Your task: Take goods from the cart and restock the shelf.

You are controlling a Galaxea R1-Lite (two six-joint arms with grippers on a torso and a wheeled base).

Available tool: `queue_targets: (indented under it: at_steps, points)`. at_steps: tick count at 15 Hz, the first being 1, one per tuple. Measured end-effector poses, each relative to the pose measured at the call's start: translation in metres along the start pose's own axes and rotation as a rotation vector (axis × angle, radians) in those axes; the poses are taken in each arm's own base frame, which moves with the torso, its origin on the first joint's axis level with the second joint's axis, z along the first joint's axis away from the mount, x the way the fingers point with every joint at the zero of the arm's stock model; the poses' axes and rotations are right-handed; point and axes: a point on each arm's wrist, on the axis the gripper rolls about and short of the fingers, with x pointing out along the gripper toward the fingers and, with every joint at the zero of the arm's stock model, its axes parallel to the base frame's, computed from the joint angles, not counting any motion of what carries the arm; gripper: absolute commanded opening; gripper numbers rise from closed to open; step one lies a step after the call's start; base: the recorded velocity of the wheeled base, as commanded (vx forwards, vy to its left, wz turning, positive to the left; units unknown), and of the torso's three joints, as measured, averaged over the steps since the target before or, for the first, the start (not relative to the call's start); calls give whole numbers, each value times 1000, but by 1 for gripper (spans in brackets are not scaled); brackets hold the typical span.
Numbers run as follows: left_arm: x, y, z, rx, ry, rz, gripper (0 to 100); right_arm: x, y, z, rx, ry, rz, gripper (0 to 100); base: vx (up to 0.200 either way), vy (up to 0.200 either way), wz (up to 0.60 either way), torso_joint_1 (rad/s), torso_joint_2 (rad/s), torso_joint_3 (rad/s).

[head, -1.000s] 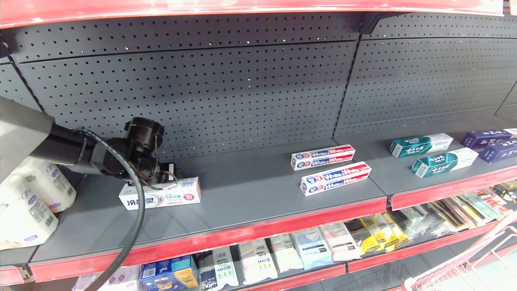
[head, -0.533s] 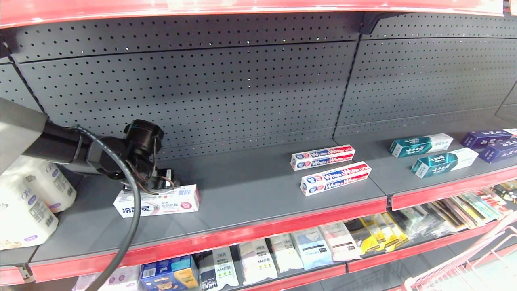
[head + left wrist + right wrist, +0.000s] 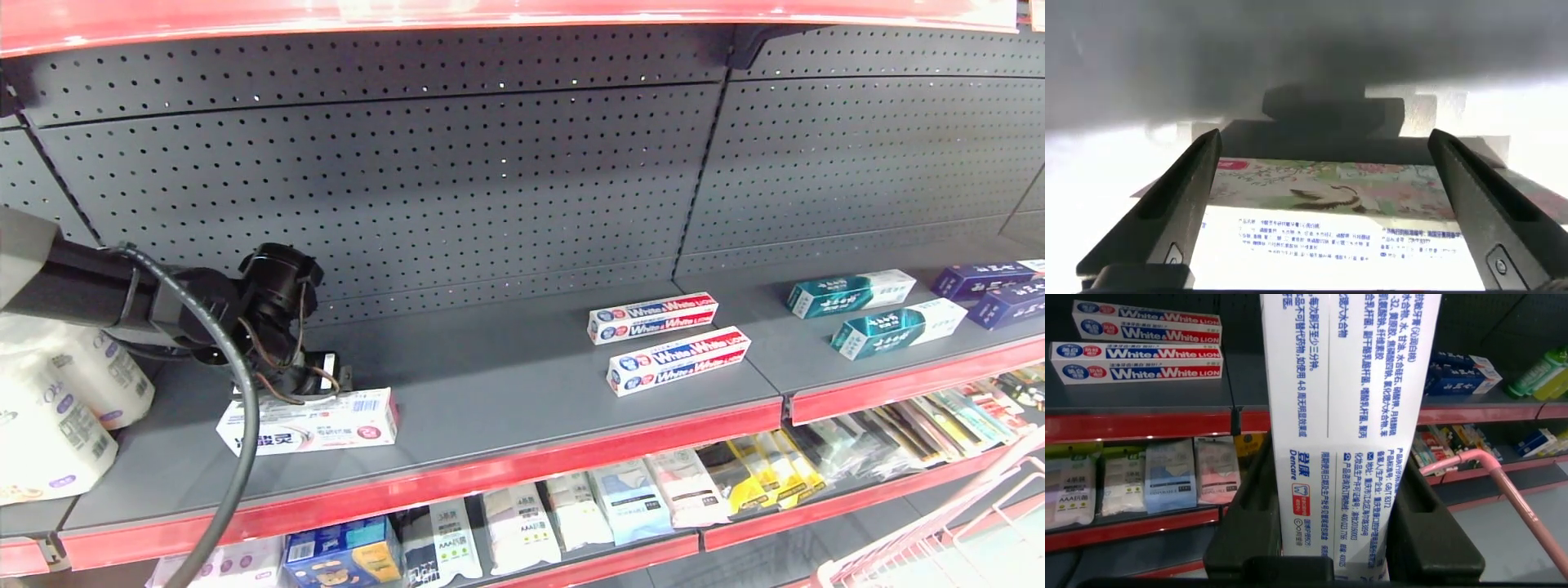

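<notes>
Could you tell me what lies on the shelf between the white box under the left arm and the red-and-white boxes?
That stretch is bare grey shelf, as the head view shows, from the white box to the red-and-white boxes.

At 8 o'clock the left end effector (image 3: 314, 388) rests on a white toothpaste box (image 3: 326, 425) lying flat on the grey shelf (image 3: 506, 392). Two red-and-blue boxes (image 3: 678, 359) lie toward 3 o'clock, with teal boxes (image 3: 898, 327) beyond them. Paper rolls (image 3: 49, 425) stand at 9 o'clock.
</notes>
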Motion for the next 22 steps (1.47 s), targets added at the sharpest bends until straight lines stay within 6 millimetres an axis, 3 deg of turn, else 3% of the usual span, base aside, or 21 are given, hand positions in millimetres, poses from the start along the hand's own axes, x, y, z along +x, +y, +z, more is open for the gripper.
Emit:
queue_targets:
  at_steps: [22]
  points:
    - [-16,11,-28,10,188,68,100,-2,1,-1,5,-8,8,0,0,0,0,0,0,0]
